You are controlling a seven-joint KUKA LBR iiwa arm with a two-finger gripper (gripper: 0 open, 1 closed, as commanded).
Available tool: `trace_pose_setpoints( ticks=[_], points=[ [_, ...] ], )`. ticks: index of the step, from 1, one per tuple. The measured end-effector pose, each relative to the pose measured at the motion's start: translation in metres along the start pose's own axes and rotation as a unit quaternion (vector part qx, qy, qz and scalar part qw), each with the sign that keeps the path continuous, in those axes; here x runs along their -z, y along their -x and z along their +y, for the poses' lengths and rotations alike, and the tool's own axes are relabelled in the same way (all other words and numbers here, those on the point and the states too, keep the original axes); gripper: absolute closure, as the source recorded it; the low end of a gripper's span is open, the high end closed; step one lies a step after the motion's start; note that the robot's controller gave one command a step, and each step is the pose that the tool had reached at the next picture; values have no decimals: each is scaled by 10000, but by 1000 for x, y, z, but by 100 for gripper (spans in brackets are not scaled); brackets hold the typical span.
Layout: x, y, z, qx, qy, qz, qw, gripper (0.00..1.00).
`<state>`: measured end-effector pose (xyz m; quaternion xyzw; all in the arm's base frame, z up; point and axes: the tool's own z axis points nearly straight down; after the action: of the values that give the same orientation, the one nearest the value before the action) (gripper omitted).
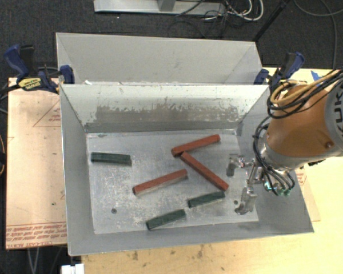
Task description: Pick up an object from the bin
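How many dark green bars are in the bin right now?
3 dark green bars: one at the left, one at the front middle, one right of centre beside a red bar. The arm may hide others at the right.

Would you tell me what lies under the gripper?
Only bare bin floor shows between the open fingers of the gripper; a dark green bar lies just left. The orange wrist cover hides the floor beneath it.

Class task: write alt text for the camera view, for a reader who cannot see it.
The robot's claw hangs open and empty at the right of a grey bin, near three red-brown bars and three dark green bars lying scattered.
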<state>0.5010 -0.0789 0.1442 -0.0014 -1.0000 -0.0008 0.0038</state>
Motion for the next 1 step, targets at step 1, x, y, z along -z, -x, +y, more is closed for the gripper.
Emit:
trace_pose_setpoints(
  ticks=[1],
  points=[
    [4,2,0,12,-5,-40,10000,0]
  ],
)
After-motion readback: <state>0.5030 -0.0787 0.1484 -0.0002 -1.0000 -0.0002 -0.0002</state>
